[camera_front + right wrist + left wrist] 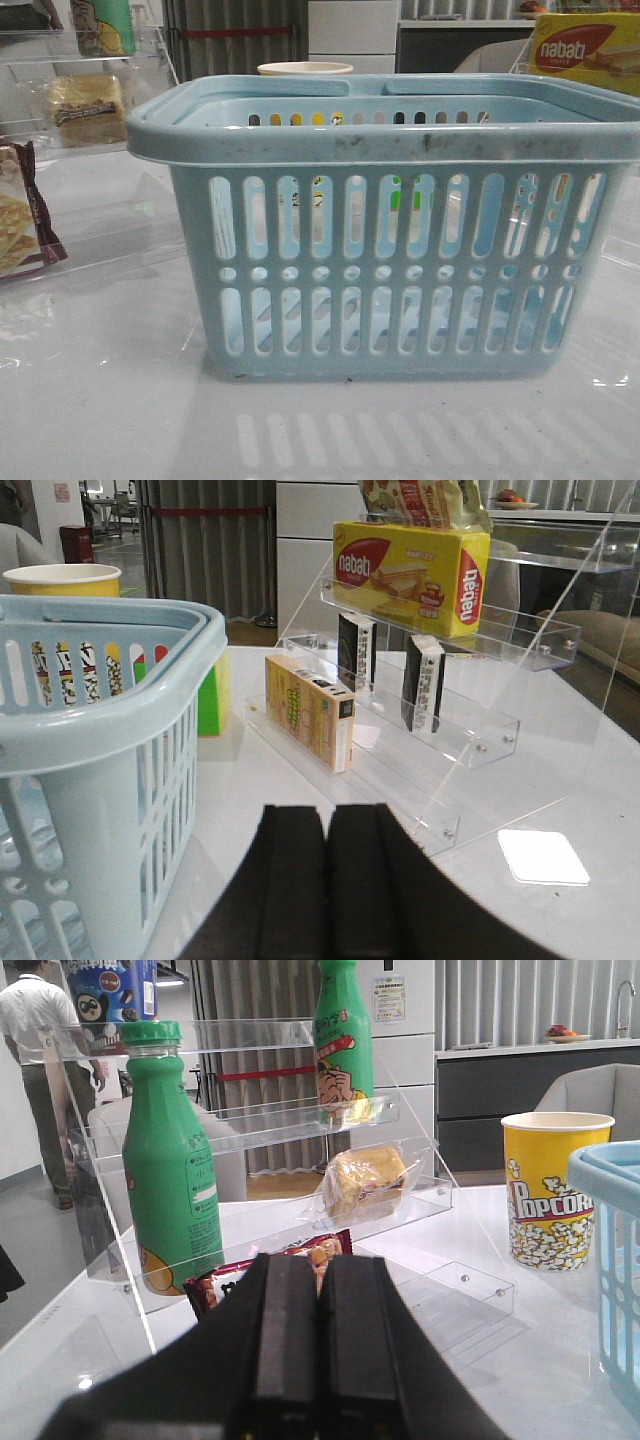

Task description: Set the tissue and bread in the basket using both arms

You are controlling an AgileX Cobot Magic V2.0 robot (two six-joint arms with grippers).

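Note:
The light-blue basket (390,240) stands in the middle of the table; it also shows in the left wrist view (615,1260) and the right wrist view (90,680). The bread (368,1182), yellowish in clear wrap, lies on the middle tier of a clear shelf, also seen in the front view (88,108). Two flat black tissue packs (355,652) (424,683) stand upright on the right clear shelf. My left gripper (320,1265) is shut and empty, short of the bread. My right gripper (327,815) is shut and empty, low over the table beside the basket. Neither gripper shows in the front view.
Two green bottles (170,1160) stand on the left shelf; a maroon-edged cracker packet (215,1285) lies just past the left fingers. A popcorn cup (553,1190) stands behind the basket. A yellow Nabati box (410,572) and a tan box (310,710) sit at the right shelf.

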